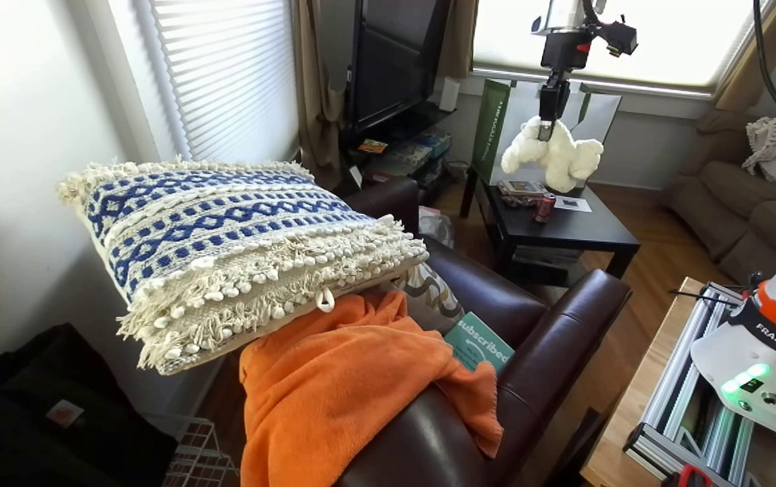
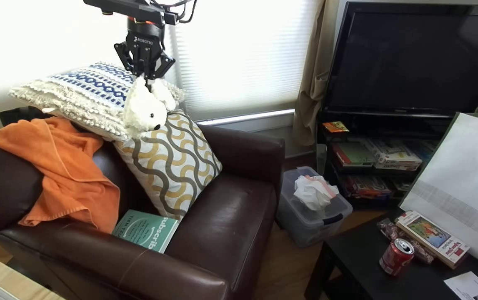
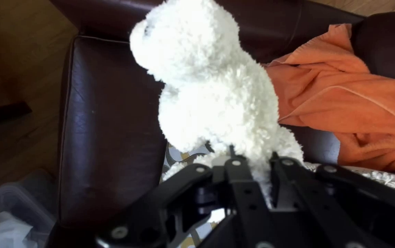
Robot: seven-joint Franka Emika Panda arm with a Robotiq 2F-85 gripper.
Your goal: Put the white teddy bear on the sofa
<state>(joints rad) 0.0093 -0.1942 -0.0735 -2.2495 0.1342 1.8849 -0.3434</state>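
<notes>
We see the white teddy bear point(image 2: 143, 112) suspended above the sofa point(image 2: 218, 214), in the hold of a gripper point(image 3: 253, 156) narrowed almost closed on a pinch of plush. An orange blanket point(image 2: 70, 175) drapes over the sofa's back edge; a green book point(image 2: 145, 230) occupies one rear corner.

I log a home living room: below my gripper point(image 3: 254, 155), leather sofa point(image 2: 218, 216) with pillow point(image 2: 180, 160) and orange blanket point(image 2: 72, 175); well apart from the gripper, television point(image 2: 414, 62), coffee table point(image 1: 580, 228), brown couch point(image 1: 712, 193), curtains point(image 2: 314, 89).
</notes>
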